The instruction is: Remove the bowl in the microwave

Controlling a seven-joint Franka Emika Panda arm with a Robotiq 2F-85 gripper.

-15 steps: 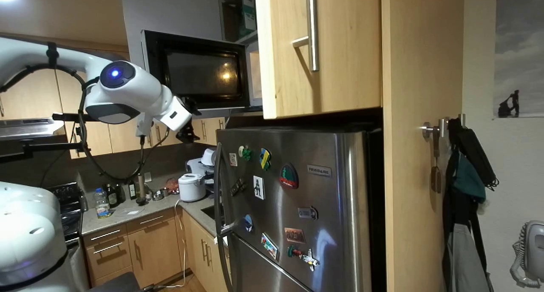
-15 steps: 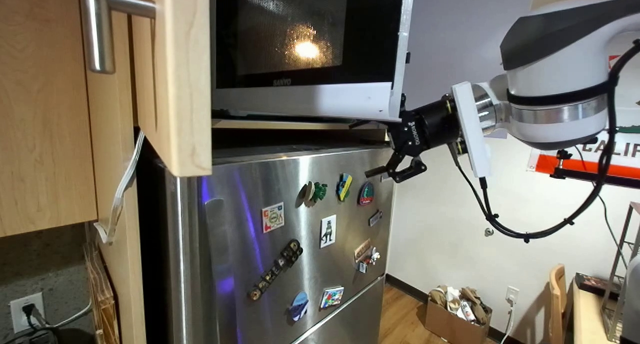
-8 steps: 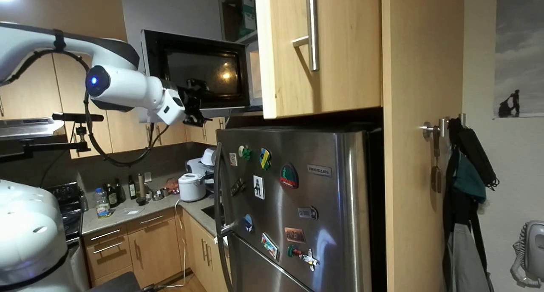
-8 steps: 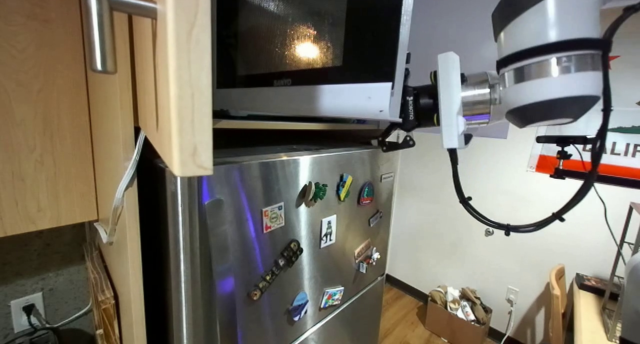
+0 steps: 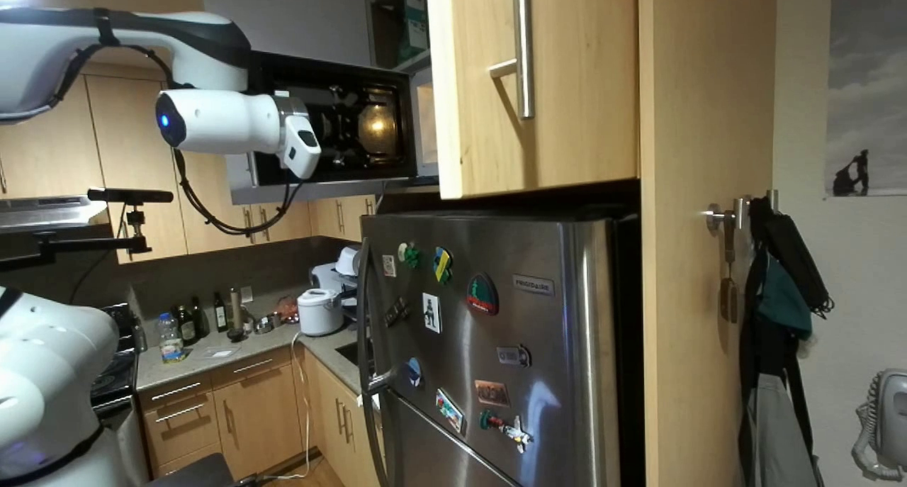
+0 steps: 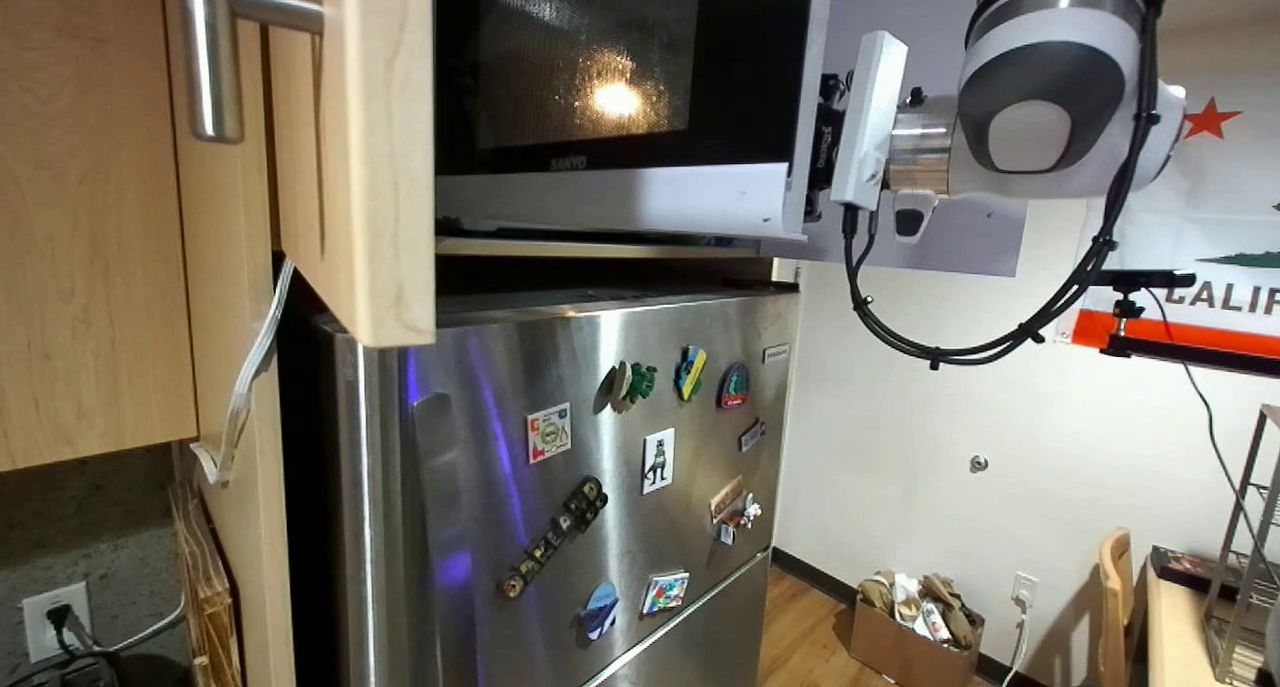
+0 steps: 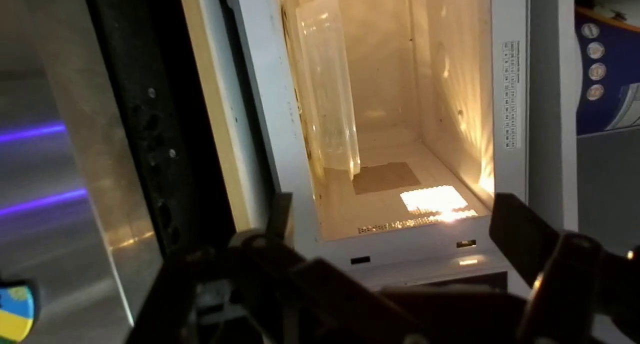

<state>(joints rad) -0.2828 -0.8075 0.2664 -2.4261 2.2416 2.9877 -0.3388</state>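
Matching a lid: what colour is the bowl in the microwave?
The bowl looks translucent and colourless; the wrist view shows it best.

The door [image 6: 590, 62] of the microwave [image 7: 272, 98] says SANYO in light letters, low down near the bottom. The steel fridge [image 5: 588, 373] has a badge [image 5: 533, 284] near the top that says FRIGIDAIRE. On the far wall [image 6: 890, 447] at the right, a white flag [image 6: 1235, 192] shows the big letters CALIF, cut off at the edge. A pale label [image 7: 511, 93] on the microwave has rows of tiny print, too small to read. A blue pack [image 7: 615, 68] has four round marks, too blurry to read.
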